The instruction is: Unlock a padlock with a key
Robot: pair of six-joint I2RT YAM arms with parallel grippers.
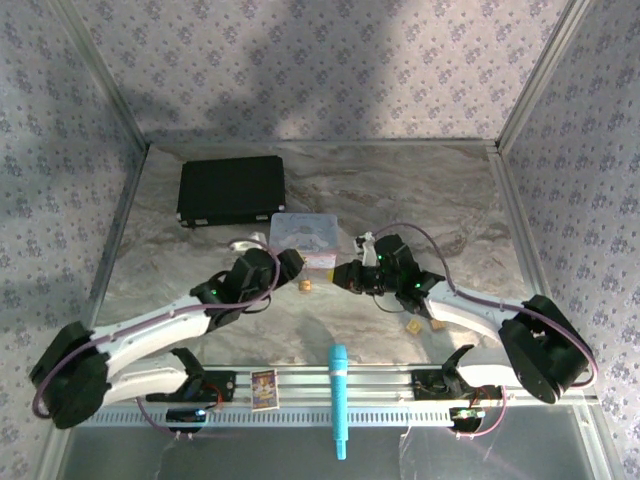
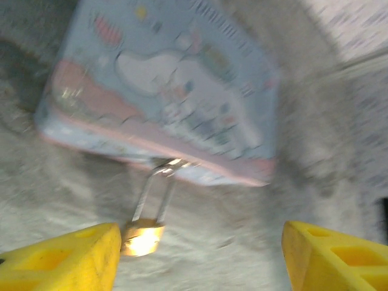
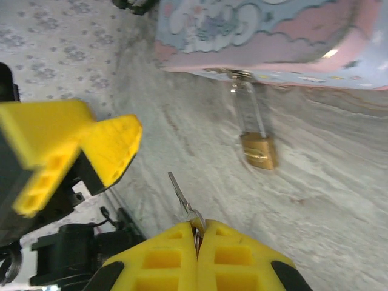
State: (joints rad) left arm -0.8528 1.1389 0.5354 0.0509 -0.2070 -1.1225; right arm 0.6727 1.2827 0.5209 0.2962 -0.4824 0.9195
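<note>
right fingers (image 3: 163,257) pinch key (image 3: 180,195); padlock (image 3: 259,150) hooked on tin (image 3: 273,36).

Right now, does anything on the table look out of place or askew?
The turquoise stick lies across the rails at the near edge, off the marble. Otherwise normal: padlock hooked to the tin, key pinched in the right gripper.

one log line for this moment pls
left gripper: open by padlock | right gripper: shut on key | padlock: hooked on tin | key: not yet inserted
</note>
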